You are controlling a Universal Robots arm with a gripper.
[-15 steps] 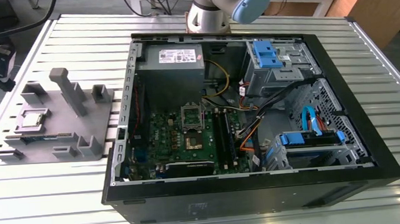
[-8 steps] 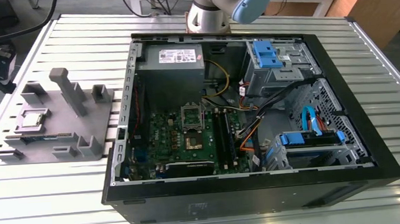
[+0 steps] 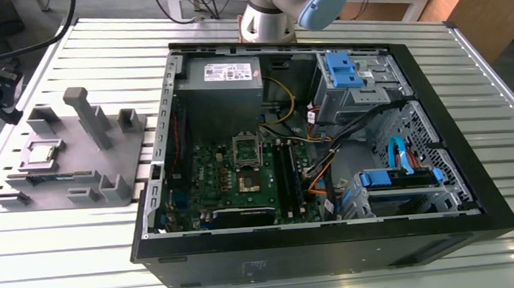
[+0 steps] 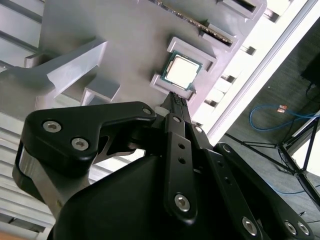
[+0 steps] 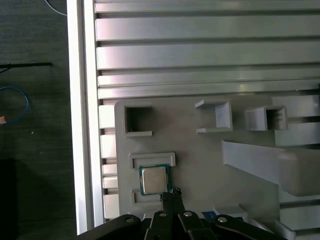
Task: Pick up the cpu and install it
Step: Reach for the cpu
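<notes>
One grey fixture (image 3: 125,154) (image 4: 125,45) (image 5: 200,165) sits near the table's (image 3: 70,259) (image 5: 200,50) edge at the exterior view's left; one cpu (image 3: 44,153) (image 4: 183,71) (image 5: 153,179) lies flat in a square recess of it, silvery top up, on the side nearest that edge. One open case (image 3: 324,236) stands mid-table, just beside the fixture; inside lie one green motherboard (image 3: 214,179) with one socket (image 3: 246,177), and two blue brackets (image 3: 341,70). In both wrist views the gripper (image 4: 176,98) (image 5: 170,195) has its fingertips drawn together, gripping nothing; the tips point at the cpu and hang well above the recess; they do not touch the fixture.
</notes>
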